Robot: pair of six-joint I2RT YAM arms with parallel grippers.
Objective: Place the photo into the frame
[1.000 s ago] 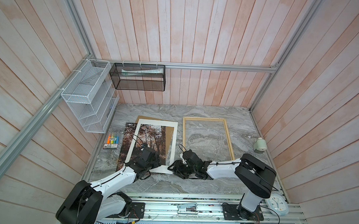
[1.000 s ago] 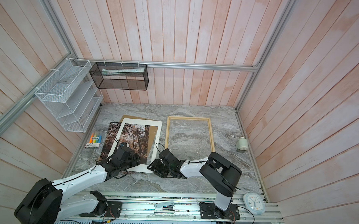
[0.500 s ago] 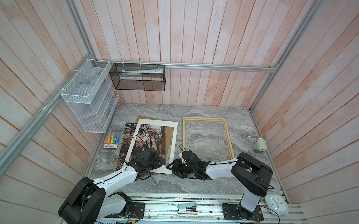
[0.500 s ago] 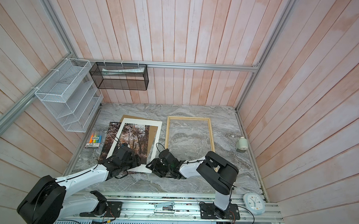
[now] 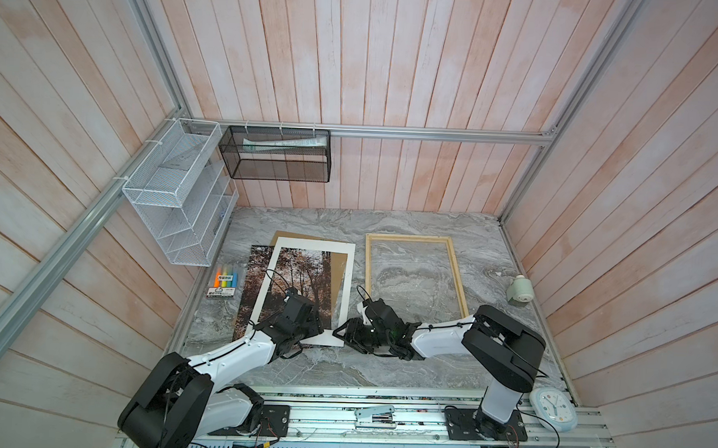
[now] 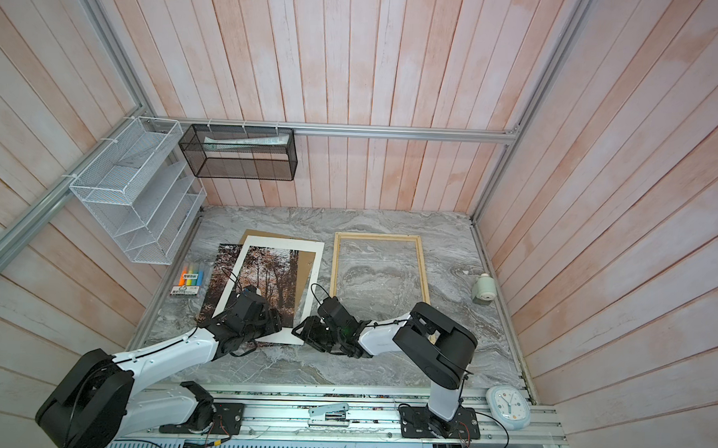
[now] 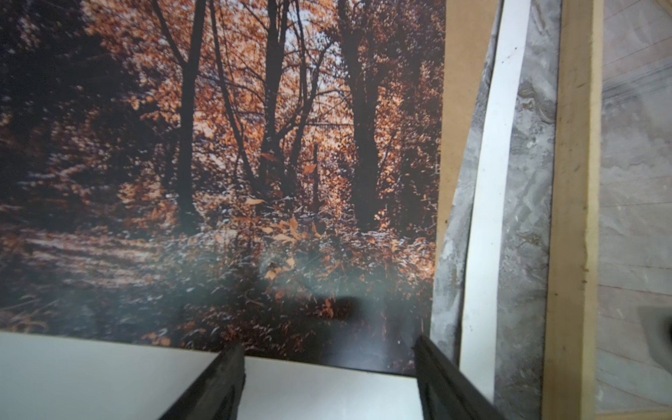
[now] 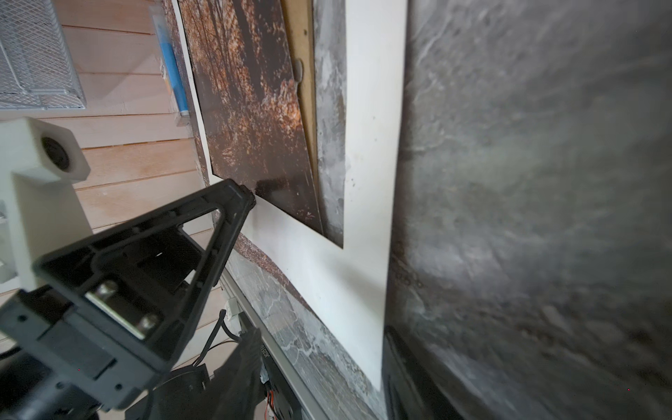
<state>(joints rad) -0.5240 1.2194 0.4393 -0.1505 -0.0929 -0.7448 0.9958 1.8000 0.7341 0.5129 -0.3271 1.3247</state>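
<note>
The photo (image 5: 301, 272) (image 6: 263, 271), an autumn forest print, lies flat on the left of the table. A white mat (image 5: 347, 274) (image 6: 311, 281) rests askew on top of it. The empty pale wood frame (image 5: 408, 237) (image 6: 377, 236) lies to their right. My left gripper (image 5: 315, 319) (image 7: 327, 349) is open, its jaws wide apart over the mat's near border (image 7: 109, 374), at the photo's (image 7: 254, 145) lower edge. My right gripper (image 5: 340, 334) (image 8: 320, 349) is open at the mat's near right corner (image 8: 371, 145), which lies between its jaws.
A brown backing board (image 5: 298, 235) sticks out behind the mat. A highlighter pack (image 5: 223, 281) lies at the left table edge, under a white wire rack (image 5: 175, 196). A black mesh basket (image 5: 277, 155) hangs on the back wall. A small pale green object (image 5: 520, 290) sits far right.
My right gripper has edged left toward the mat's corner and its jaws have narrowed a little. The left gripper has barely moved. Photo, mat and frame lie as before.
</note>
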